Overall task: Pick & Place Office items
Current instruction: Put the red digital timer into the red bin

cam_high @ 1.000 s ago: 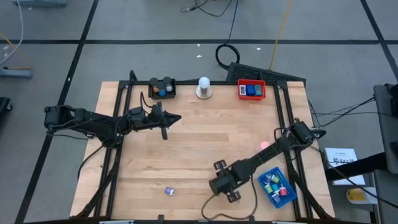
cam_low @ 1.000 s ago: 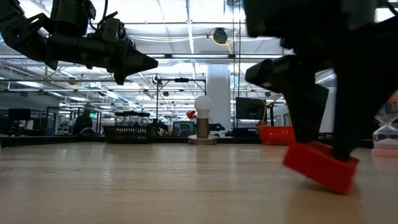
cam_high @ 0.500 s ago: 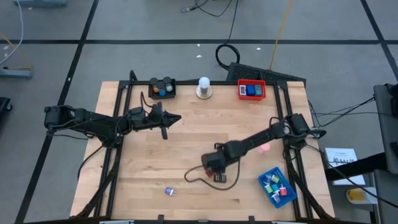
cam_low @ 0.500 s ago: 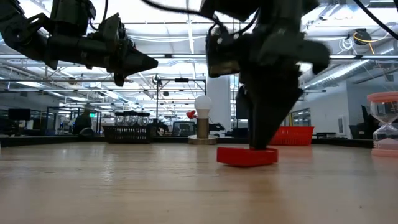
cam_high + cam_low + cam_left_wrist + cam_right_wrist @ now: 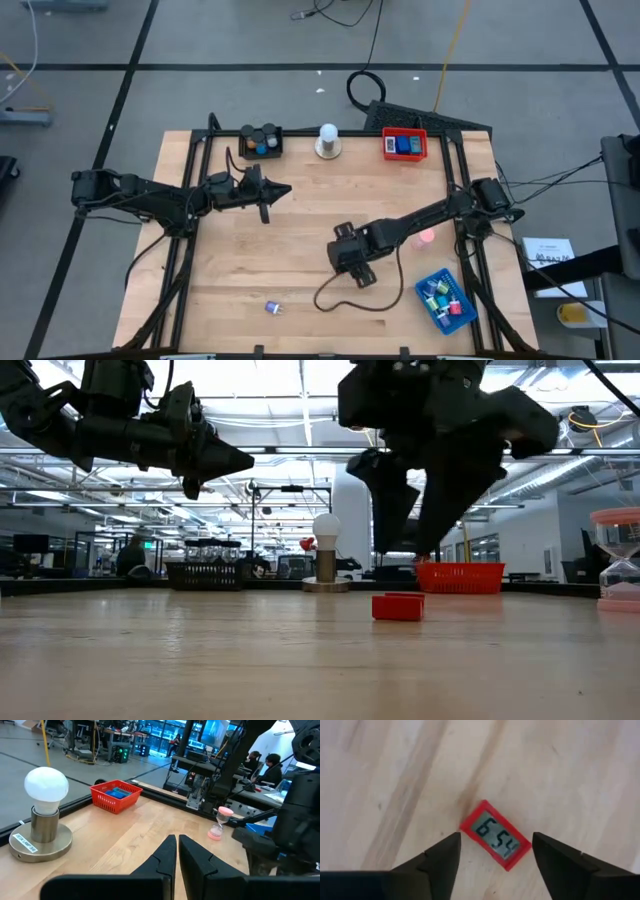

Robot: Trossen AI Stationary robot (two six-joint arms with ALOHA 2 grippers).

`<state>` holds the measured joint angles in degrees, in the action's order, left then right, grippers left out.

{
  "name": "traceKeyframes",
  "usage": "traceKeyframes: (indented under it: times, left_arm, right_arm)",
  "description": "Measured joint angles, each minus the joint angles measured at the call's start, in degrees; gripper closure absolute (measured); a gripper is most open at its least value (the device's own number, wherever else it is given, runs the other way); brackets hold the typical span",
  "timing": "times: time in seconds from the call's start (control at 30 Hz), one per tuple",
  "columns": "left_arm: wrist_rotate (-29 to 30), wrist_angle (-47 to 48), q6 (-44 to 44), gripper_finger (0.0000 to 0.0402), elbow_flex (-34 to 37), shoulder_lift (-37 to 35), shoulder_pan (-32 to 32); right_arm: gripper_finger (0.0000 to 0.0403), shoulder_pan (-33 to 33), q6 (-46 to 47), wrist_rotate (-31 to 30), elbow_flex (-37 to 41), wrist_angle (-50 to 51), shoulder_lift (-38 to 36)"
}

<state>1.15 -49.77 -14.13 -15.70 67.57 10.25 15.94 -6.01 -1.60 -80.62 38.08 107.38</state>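
A small red rectangular clock (image 5: 495,841) lies flat on its back on the wooden table, its display facing up; it also shows in the low view (image 5: 398,606). In the high view my right arm hides it. My right gripper (image 5: 495,839) hovers open just above it, one finger on each side, touching nothing (image 5: 415,525) (image 5: 350,258). My left gripper (image 5: 177,840) is shut and empty, held in the air over the table's left half (image 5: 283,190) (image 5: 240,462). A tiny blue-purple clip (image 5: 273,308) rests near the table's near edge.
At the far edge stand a black tray (image 5: 260,141), a white bulb knob on a round base (image 5: 327,141) and a red tray (image 5: 404,145). A blue tray with clips (image 5: 445,300) sits at the near right. A pink hourglass (image 5: 426,236) stands right of my right gripper.
My right gripper carried the red clock, tilted, from the near right toward the table's middle. It set the clock flat on the wood, opened, let go and rose a little. The clock now lies free below the fingers.
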Motion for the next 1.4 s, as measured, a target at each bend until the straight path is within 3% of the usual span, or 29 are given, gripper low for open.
traceKeyframes:
  times: [0.27,0.57,0.9,1.17,1.27,1.4]
  left_arm:
    - [0.00,0.01,-0.01,0.0378,0.00,0.01,-0.01]
    - [-0.04,-0.01,-0.02,0.0378,0.00,-0.02,0.01]
    - [-0.07,-0.01,0.15,0.0378,0.00,0.00,0.01]
    - [-0.08,0.01,0.34,0.0378,0.00,-0.01,-0.01]
    - [-0.09,0.08,0.30,0.0378,0.00,0.01,0.01]
    - [-0.09,0.08,0.24,0.0378,0.00,0.00,-0.01]
  right_arm:
    - [0.0145,-1.25,-15.14,3.51,-0.02,-2.64,3.71]
    - [0.0160,-4.06,-19.71,9.42,-0.13,-2.58,5.87]
    - [0.0223,-5.89,-16.14,8.80,0.02,2.00,6.04]
    - [0.0261,-10.27,-3.65,8.87,0.00,3.13,5.93]
    - [0.0261,-11.34,0.54,8.52,0.00,3.41,5.91]
    - [0.0234,-12.40,5.87,3.48,-0.02,4.33,5.91]
